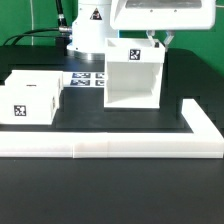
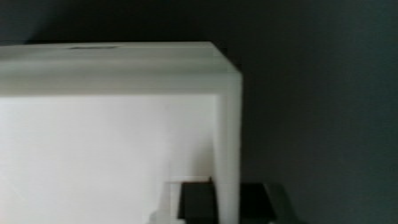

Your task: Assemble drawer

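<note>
The drawer's large white housing [image 1: 133, 78] stands upright on the black table, its open side facing the front and a square tag on its back wall. My gripper [image 1: 157, 40] comes down onto the housing's top edge at the exterior view's right. In the wrist view the two black fingers [image 2: 194, 202] sit on either side of a thin wall of the housing [image 2: 107, 110], touching it; the gripper [image 2: 226, 200] is shut on that wall. Two small white trays [image 1: 32, 98] lie close together at the exterior view's left, the front one showing a tag.
The marker board [image 1: 88, 79] lies flat between the trays and the housing. A long low white L-shaped border wall [image 1: 110, 148] runs along the front and turns back at the exterior view's right. The robot base [image 1: 90, 30] stands behind.
</note>
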Controlling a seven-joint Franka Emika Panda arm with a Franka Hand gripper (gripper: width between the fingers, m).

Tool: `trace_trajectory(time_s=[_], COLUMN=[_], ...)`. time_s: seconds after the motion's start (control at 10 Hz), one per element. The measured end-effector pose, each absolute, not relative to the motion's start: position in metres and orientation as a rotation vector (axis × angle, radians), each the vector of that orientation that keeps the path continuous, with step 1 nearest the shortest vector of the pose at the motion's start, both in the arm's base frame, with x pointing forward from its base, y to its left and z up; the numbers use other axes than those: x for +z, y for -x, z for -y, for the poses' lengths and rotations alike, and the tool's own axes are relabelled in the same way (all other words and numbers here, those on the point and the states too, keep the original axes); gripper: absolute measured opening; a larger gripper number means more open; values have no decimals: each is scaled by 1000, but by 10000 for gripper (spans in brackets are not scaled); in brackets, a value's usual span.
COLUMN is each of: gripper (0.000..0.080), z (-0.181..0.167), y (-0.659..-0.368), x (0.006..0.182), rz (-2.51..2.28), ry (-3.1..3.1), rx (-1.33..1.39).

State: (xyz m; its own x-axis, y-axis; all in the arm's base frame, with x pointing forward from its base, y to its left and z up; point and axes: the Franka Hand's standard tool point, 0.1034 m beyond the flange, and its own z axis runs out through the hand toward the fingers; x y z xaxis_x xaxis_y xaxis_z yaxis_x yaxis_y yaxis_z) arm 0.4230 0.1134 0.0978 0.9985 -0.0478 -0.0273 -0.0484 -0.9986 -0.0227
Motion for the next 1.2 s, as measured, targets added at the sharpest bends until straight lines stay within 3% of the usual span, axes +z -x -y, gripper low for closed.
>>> trace_trajectory(time_s=[0.4,1.2], gripper=[36,38], z=[-113,-100], y=[-427,-577], x=[98,99], rz=[-67,-2], ry=[3116,3078], rx=[41,-166])
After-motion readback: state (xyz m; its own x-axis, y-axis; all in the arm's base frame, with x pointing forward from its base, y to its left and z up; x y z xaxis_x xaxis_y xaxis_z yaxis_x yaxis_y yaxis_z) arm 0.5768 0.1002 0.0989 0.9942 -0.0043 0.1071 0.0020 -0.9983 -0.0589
